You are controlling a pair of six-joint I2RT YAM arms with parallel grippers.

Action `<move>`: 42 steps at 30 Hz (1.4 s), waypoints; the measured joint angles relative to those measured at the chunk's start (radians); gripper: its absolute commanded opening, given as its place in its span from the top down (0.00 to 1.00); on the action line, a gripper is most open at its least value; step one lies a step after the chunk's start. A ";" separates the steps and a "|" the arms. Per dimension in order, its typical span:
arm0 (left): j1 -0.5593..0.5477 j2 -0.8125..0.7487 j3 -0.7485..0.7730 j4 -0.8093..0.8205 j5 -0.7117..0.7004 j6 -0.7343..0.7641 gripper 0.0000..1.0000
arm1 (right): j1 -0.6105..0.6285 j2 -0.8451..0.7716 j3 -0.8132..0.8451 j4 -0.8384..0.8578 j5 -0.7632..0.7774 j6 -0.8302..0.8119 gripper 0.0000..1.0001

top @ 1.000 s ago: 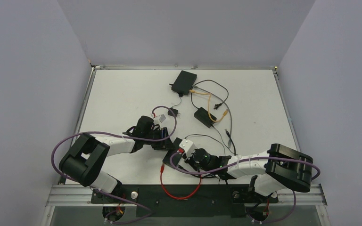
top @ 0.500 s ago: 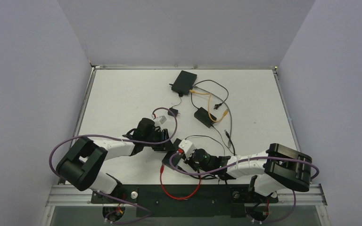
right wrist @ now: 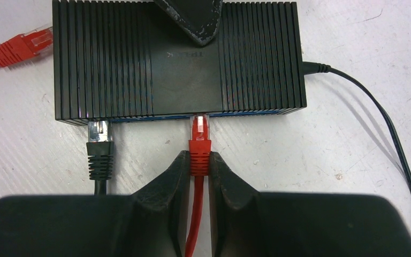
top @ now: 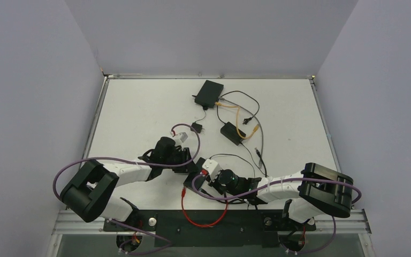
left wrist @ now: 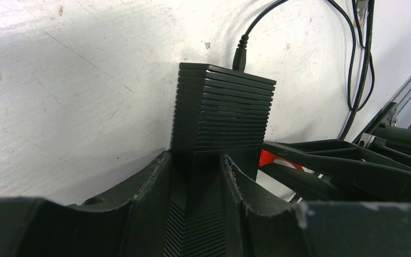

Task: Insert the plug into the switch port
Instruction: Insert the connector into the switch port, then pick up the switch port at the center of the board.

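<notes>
On the white table (top: 139, 107) we're clamping the black switch (right wrist: 112, 64) with the left gripper (left wrist: 193, 160), jaws partly spread around it. The right gripper (right wrist: 198, 158) is pinching the red plug (right wrist: 200, 136) tight, its tip right at a switch port.

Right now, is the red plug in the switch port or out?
Partly in: the red plug has its tip at the switch front edge, body outside, pinched by the right hand. Fully seated: cannot tell.
</notes>
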 measured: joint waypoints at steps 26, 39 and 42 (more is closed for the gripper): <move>-0.042 -0.065 -0.042 0.013 -0.095 -0.039 0.72 | -0.026 0.008 0.026 -0.028 -0.049 -0.045 1.00; -0.054 -0.147 0.037 -0.241 -0.161 -0.032 0.46 | -0.029 0.008 0.040 0.005 -0.088 -0.041 1.00; -0.005 -0.206 0.051 -0.306 -0.163 -0.036 0.44 | -0.042 0.008 0.061 0.028 -0.089 -0.038 1.00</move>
